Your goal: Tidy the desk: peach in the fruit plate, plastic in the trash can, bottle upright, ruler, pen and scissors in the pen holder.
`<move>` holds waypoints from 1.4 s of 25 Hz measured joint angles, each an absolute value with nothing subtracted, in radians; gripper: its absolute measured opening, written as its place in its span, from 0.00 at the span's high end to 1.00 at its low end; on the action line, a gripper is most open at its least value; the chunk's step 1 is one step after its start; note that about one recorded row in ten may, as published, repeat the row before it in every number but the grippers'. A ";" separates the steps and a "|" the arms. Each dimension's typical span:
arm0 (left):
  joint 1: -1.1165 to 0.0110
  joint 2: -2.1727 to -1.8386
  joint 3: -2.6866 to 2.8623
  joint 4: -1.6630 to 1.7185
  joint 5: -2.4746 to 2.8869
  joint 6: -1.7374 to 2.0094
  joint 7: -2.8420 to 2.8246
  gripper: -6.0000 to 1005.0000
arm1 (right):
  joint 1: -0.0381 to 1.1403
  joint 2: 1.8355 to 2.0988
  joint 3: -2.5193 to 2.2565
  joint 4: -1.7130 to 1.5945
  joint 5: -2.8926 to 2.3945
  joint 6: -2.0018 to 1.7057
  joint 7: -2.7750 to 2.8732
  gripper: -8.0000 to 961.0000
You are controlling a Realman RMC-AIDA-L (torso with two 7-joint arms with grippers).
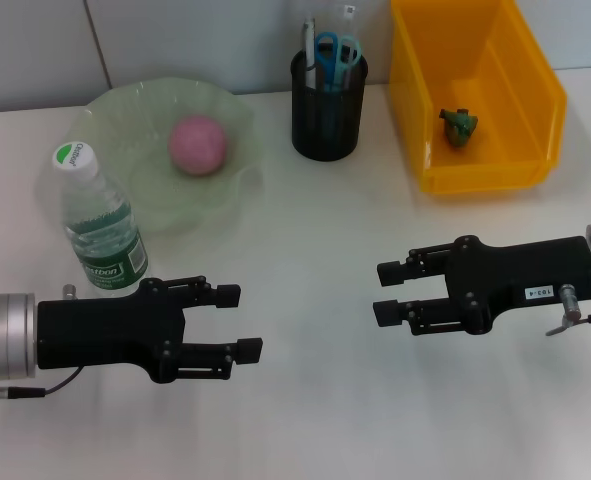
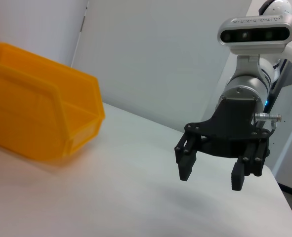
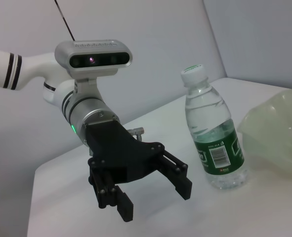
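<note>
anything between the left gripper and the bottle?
Nothing visible. The bottle stands upright on the desk just behind the open left gripper, bare tabletop between them. The fruit plate lies beyond.

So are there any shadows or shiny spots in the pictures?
Head view: soft shadows lie under both open end effectors, left and right, on the desk. Right wrist view: the bottle catches bright glints. Left wrist view: the trash can casts a faint shadow.
</note>
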State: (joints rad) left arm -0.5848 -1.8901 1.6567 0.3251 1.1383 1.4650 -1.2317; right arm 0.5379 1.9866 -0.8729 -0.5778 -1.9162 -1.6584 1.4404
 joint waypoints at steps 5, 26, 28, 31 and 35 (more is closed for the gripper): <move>-0.584 -1.890 1.654 0.325 1.138 1.465 -1.232 0.19 | 0.539 1.992 -0.873 -0.580 -1.917 -1.659 1.440 0.38; -0.587 -1.891 1.654 0.325 1.138 1.465 -1.233 0.19 | 0.545 1.996 -0.868 -0.581 -1.919 -1.658 1.430 0.38; -0.585 -1.892 1.654 0.325 1.138 1.465 -1.233 0.19 | 0.545 1.996 -0.868 -0.581 -1.919 -1.658 1.430 0.38; -0.585 -1.893 1.654 0.325 1.138 1.465 -1.233 0.19 | 0.545 1.996 -0.868 -0.581 -1.919 -1.658 1.430 0.38; -0.585 -1.893 1.654 0.325 1.138 1.465 -1.232 0.19 | 0.549 1.996 -0.870 -0.581 -1.919 -1.657 1.430 0.38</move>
State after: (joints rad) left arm -0.5848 -1.8929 1.6536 0.3252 1.1382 1.4649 -1.2323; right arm 0.5491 1.9961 -0.8705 -0.5814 -1.9192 -1.6570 1.4296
